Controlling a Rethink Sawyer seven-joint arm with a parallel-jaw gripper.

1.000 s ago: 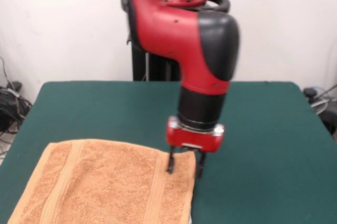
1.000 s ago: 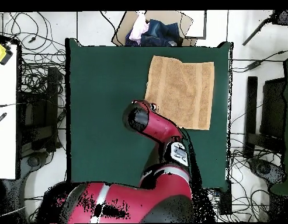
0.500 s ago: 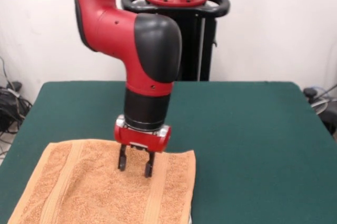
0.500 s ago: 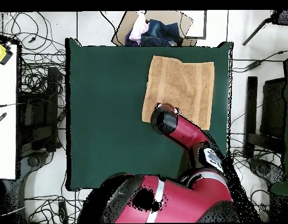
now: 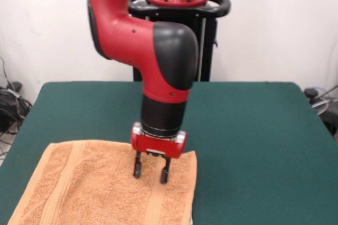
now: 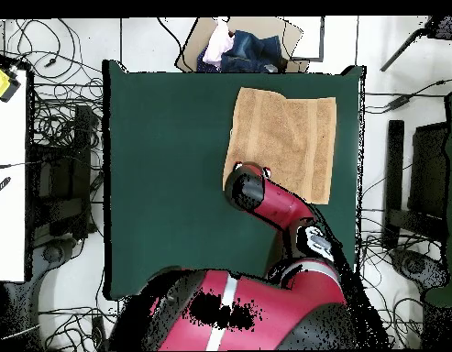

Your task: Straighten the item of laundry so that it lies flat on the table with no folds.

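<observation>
As we look across the worktop, these are the things we see.

Claw: the claw [image 5: 150, 173] points straight down with its two dark fingers [image 5: 137, 171] spread apart and nothing between them; we cannot tell whether the tips touch the cloth.

Towel: directly beneath the claw lies the orange-tan towel [image 5: 95, 188]; in the front view the claw stands over the corner region nearest the arm, close to the towel's right-hand side and far edge. The cloth looks spread flat, with one woven band running down it beneath the claw and another well off to one side.

Worktop: the dark green worktop [image 5: 253, 130] stretches wide and bare beyond the claw; in the overhead view the towel [image 6: 289, 137] sits toward one corner of the worktop [image 6: 165, 183].

Arm: the red and black arm [image 5: 158, 61] rises straight above the claw; from overhead it [image 6: 266, 197] hides the claw and the towel's nearest corner.
</observation>
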